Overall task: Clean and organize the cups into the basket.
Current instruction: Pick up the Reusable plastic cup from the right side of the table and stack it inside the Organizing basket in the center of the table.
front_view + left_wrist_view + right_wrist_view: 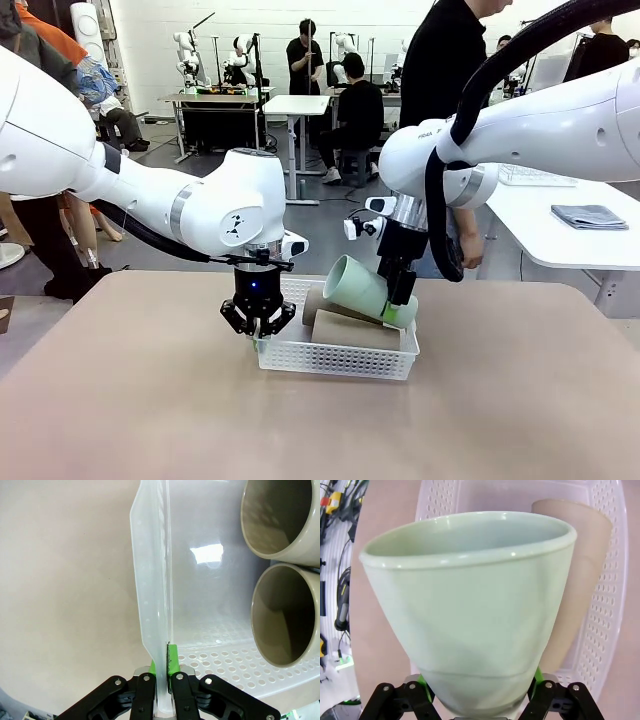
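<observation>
brown cups fill basket, table around open

A robotics lab: beyond the tan tabletop, more white robot arms stand on workbenches, people sit and stand among white desks, and cables run across a grey floor.

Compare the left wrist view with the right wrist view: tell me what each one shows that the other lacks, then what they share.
Left wrist view alone: the left gripper shut on the basket's rim, and the open mouths of two tan cups lying inside.

Right wrist view alone: the right gripper shut on the narrow base of the mint green cup, its mouth tilted toward the camera, and a cluttered wall at the picture's left edge.

Both: the white perforated basket, a tan cup in it, and the table.
</observation>
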You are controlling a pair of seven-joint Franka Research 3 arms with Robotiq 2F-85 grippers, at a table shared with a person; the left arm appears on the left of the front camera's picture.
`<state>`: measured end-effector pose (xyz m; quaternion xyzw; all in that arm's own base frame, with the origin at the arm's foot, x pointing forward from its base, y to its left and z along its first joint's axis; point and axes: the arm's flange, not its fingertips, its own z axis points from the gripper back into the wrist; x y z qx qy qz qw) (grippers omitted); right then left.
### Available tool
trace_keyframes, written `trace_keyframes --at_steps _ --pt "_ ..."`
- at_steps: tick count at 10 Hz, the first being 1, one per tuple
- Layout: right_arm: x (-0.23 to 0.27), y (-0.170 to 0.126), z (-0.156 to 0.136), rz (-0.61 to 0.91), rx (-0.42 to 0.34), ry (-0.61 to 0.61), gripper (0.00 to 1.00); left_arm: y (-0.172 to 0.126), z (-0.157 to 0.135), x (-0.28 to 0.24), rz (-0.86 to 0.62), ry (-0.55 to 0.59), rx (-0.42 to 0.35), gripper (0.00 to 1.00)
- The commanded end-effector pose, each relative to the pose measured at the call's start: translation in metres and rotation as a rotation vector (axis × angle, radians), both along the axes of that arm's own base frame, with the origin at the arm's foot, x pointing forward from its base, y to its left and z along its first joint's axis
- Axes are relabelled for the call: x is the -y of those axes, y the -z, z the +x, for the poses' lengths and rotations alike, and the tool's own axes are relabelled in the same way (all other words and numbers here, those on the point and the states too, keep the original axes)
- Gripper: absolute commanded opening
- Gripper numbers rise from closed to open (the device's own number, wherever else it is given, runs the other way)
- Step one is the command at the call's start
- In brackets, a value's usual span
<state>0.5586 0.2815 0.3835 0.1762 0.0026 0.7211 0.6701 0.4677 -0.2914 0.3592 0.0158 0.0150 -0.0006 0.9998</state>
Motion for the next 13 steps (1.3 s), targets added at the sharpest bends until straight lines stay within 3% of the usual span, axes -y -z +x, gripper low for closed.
trace_keyframes --at_steps 1,4,8,10,11,13 --pt "0.001 0.002 0.009 -0.003 0.004 -0.020 0.81 -0.001 0.001 -0.002 0.001 0.007 0.001 0.00" --pt "0.003 0.005 0.010 0.007 -0.001 -0.016 1.00 -0.001 0.001 -0.002 0.001 0.007 0.001 0.00" --pt "0.016 -0.025 -0.004 0.111 0.033 -0.017 1.00 -0.001 0.001 -0.002 0.001 0.007 0.001 0.00" --pt "0.072 -0.069 -0.019 0.359 0.073 -0.004 1.00 -0.001 0.001 -0.002 0.001 0.007 0.001 0.00" --pt "0.128 -0.093 -0.031 0.598 0.082 0.024 1.00 -0.001 0.001 -0.002 0.001 0.007 0.001 0.00" --pt "0.220 -0.103 -0.065 0.902 0.139 0.041 1.00 -0.001 0.001 -0.002 0.001 0.007 0.001 0.00"
